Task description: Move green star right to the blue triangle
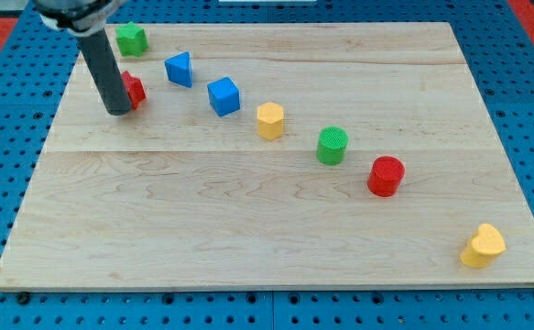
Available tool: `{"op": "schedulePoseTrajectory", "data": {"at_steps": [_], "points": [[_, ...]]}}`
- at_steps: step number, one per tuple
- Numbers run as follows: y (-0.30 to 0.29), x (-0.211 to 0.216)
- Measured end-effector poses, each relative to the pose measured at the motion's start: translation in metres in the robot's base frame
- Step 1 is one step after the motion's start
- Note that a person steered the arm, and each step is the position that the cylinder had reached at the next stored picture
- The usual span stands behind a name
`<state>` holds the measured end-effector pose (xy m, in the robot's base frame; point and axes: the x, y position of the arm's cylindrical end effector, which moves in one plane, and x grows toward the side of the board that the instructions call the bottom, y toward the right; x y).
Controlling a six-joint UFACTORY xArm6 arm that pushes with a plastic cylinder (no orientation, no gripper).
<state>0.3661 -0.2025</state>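
The green star (131, 38) sits near the board's top left corner. The blue triangle (179, 69) lies below and to the right of it, a short gap apart. My tip (118, 110) rests on the board below the green star and left of the blue triangle. It stands right against the left side of a red block (136, 90), which it partly hides.
A blue cube (223, 95), a yellow hexagon (270, 120), a green cylinder (332, 145) and a red cylinder (386, 175) run in a diagonal line toward the view's bottom right. A yellow heart (483, 246) lies near the wooden board's (248, 229) bottom right corner.
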Motion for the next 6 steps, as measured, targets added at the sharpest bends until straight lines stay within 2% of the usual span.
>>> {"op": "schedulePoseTrajectory", "data": {"at_steps": [1, 2, 3, 4, 5, 6], "points": [[-0.039, 0.004], [-0.101, -0.050], [-0.074, -0.127], [-0.031, -0.150], [0.058, -0.134], [0.118, -0.112]]}}
